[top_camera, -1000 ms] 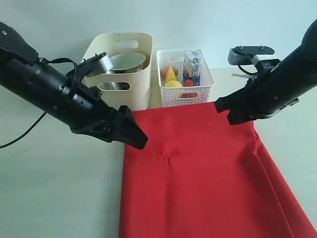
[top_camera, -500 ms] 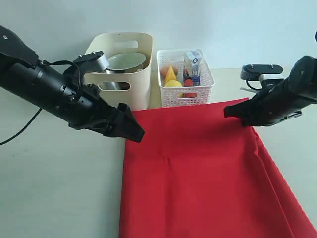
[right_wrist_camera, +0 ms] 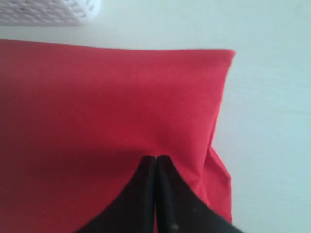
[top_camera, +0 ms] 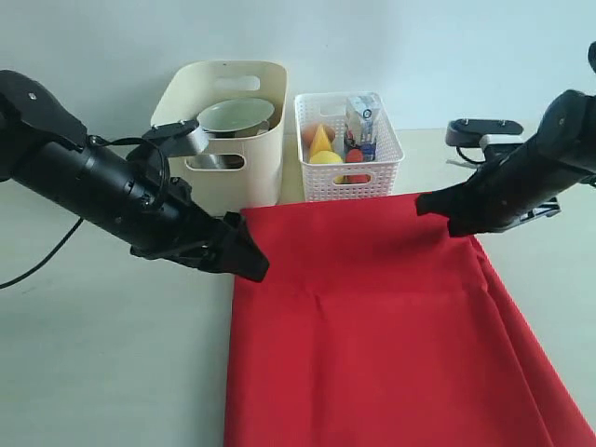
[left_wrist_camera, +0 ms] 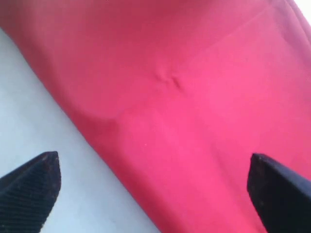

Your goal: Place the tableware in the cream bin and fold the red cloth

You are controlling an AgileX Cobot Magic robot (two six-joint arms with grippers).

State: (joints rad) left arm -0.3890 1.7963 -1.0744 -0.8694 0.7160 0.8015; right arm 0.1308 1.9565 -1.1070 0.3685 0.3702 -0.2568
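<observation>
At the far left corner of the red cloth [top_camera: 372, 317], left gripper [top_camera: 246, 255] hovers with jaws wide open and empty, one tip over cloth, the other over bare surface [top_camera: 112, 354]. Right gripper [right_wrist_camera: 155, 162]: jaws shut tight, empty, over the cloth near its far right corner. Cloth lies spread just in front of the cream bin [top_camera: 261, 177], bowl [top_camera: 235, 115] inside.

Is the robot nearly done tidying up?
Partly. Done: the bowl sits in the cream bin, and no tableware shows on the table. In hand: nothing; the right claw is shut over the red cloth near one far corner; the left claw hangs open at the other. Left: the cloth lies flat, unfolded.
</observation>
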